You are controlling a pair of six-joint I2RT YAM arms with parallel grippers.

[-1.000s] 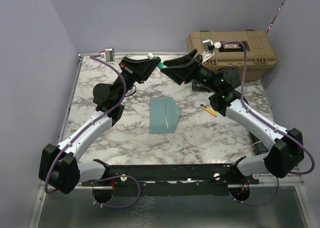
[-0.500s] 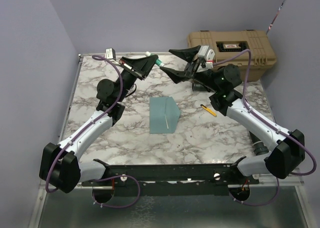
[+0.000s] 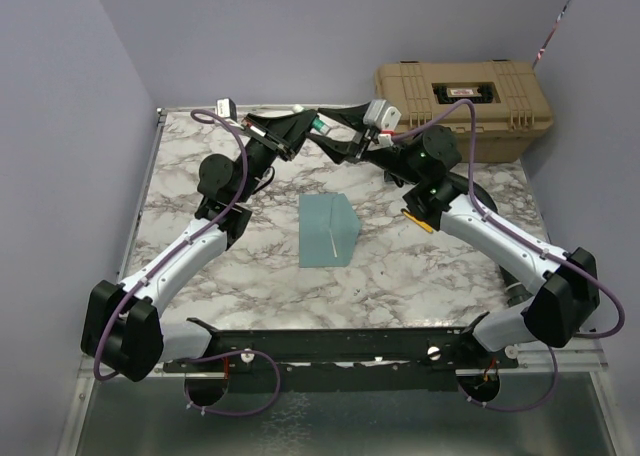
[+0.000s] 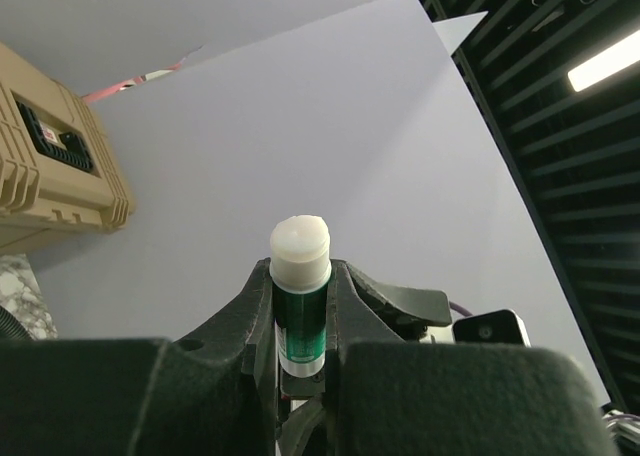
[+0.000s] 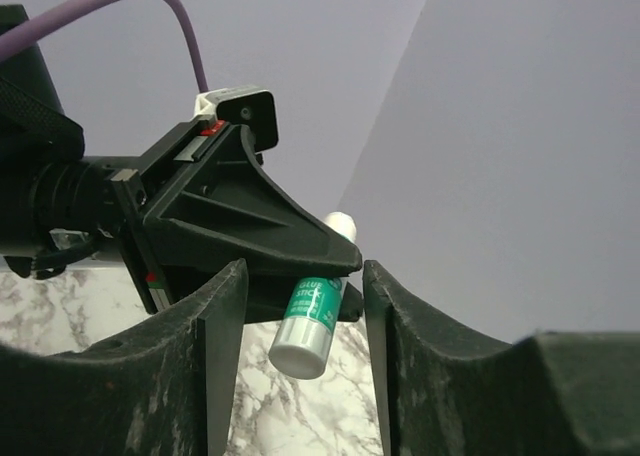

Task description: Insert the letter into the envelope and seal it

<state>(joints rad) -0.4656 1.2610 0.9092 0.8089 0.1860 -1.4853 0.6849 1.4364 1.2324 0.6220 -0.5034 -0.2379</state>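
The teal envelope lies flat at the table's middle, its flap pointing right. The tan letter does not show in any view. My left gripper is raised at the back of the table and is shut on a green glue stick with a white cap; the stick also shows in the right wrist view and the top view. My right gripper is open, its fingers on either side of the glue stick's lower end without touching it. It faces the left gripper in the top view.
A tan hard case stands at the back right. A yellow pen lies on the marble table right of the envelope. Purple walls close in the left and back.
My right gripper has closed partway and swung left toward the left gripper, coming around the glue stick's end. The left gripper has tilted a little with the stick.
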